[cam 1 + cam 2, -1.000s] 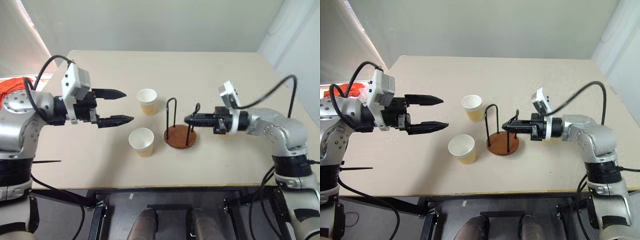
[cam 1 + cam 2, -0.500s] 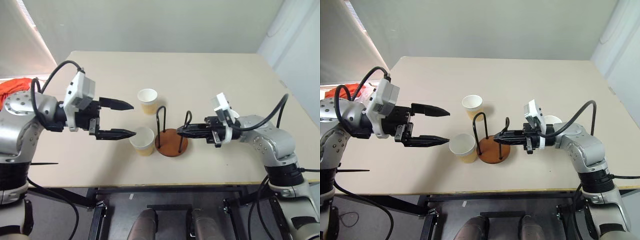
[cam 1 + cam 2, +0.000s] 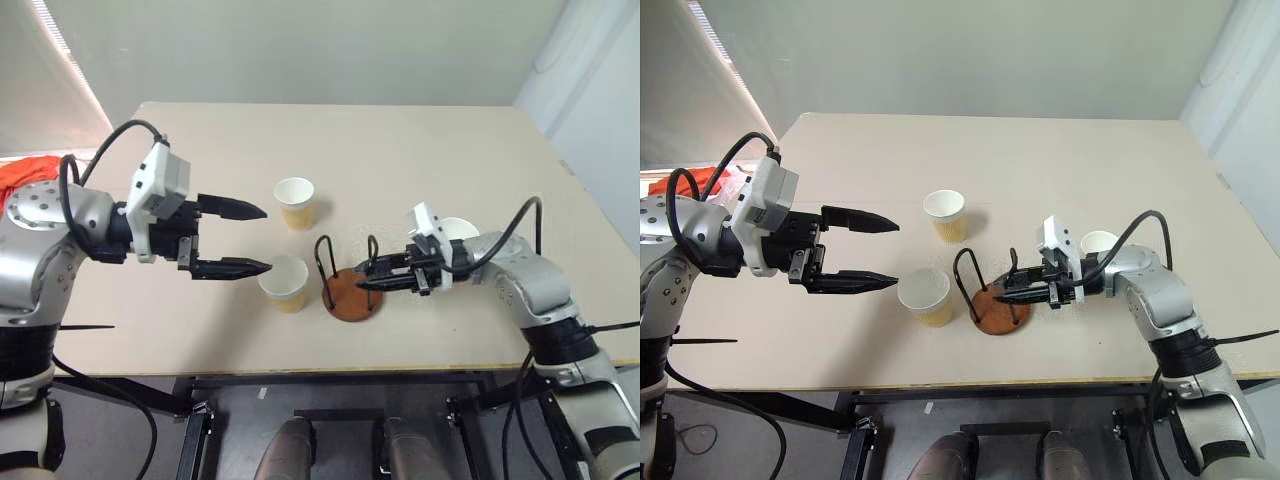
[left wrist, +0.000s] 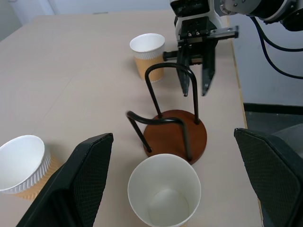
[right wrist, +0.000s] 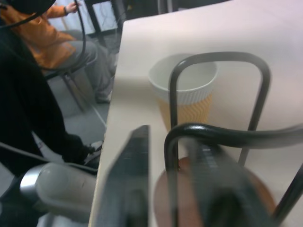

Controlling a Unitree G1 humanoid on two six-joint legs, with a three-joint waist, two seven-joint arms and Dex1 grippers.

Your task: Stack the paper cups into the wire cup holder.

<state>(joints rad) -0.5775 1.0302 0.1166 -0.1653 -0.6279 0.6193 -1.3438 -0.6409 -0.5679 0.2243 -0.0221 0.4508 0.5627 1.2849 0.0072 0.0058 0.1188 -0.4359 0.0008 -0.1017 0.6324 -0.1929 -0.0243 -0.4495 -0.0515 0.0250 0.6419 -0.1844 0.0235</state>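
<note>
Beige table [image 3: 420,150], three paper cups [image 3: 284,283] all loose, none stacked! Wire cup holder [image 3: 349,292] sits empty; right gripper [image 3: 368,277], fingers parted, straddles one loop. Left gripper [image 3: 248,238] gapes wide, empty, beside the nearest cup.

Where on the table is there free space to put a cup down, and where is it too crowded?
The far half of the table, beyond the far cup, is bare, as is the near left corner. The middle is crowded: the near cup stands close beside the wire cup holder, with the right gripper at its loops and the left gripper nearby.
</note>
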